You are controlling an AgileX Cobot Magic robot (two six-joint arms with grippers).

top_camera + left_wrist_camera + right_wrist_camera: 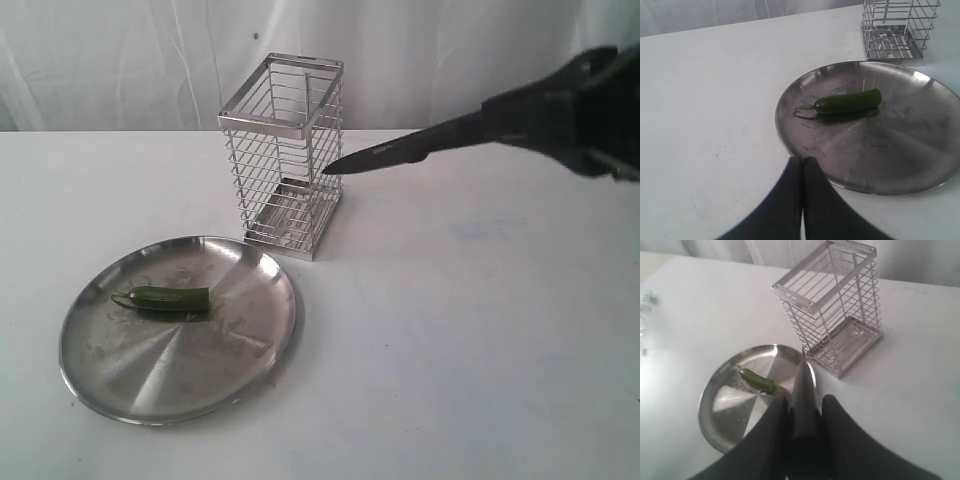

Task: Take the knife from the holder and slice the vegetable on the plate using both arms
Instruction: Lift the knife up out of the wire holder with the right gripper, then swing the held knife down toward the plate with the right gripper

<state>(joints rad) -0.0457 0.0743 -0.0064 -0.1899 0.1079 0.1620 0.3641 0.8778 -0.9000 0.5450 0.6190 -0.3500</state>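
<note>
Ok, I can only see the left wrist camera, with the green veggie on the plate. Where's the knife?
Observer: The right gripper holds the knife in the air, out of the holder.
Operator: Is anything else in the basket?
Observer: No, the exterior view shows it empty from top to bottom.
Operator: Where's the pointy end?
Observer: In the exterior view it points at the holder's side, about halfway up.

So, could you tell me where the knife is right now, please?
In the exterior view the knife is up in the air on the right, out of the holder, clamped in the right gripper with its tip pointing toward the holder.
</note>
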